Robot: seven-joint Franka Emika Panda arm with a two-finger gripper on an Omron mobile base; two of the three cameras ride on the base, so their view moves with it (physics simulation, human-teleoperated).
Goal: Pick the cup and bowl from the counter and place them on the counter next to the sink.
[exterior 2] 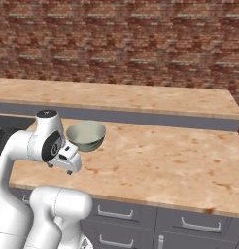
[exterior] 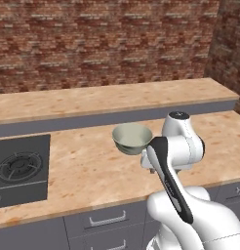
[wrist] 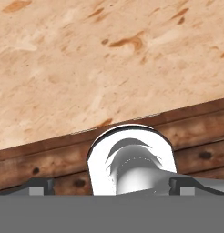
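A pale grey-green bowl (exterior: pixel 132 138) sat upright on the tan wood-grain worktop (exterior: pixel 92 161) of a rendered kitchen, its off-white inside bare. From the left base camera it stood just beyond the folded white arm (exterior: pixel 175 146), whose upper joint overlapped the bowl's right rim in the picture; whether the two touched could not be told. From the right base camera the same bowl (exterior 2: pixel 86 135) lay just right of the arm's dark-capped joint.

A black stove top (exterior: pixel 19 168) with a round burner was set into the worktop to the left, well apart from the bowl. Behind, a raised tan ledge (exterior: pixel 107 100) ran along a red brick wall (exterior: pixel 102 41). Grey cabinet drawers (exterior: pixel 105 219) with metal handles lined the front below the worktop edge.

The tool (wrist: pixel 111 185) pointed down over the worktop's front edge, with bare wood grain above the edge and dark brown planks (wrist: pixel 45 164) below it. Its two small dark fingertips (wrist: pixel 38 185) stood far apart at the bottom corners of the hand camera's picture, jaws fully wide and holding nothing.
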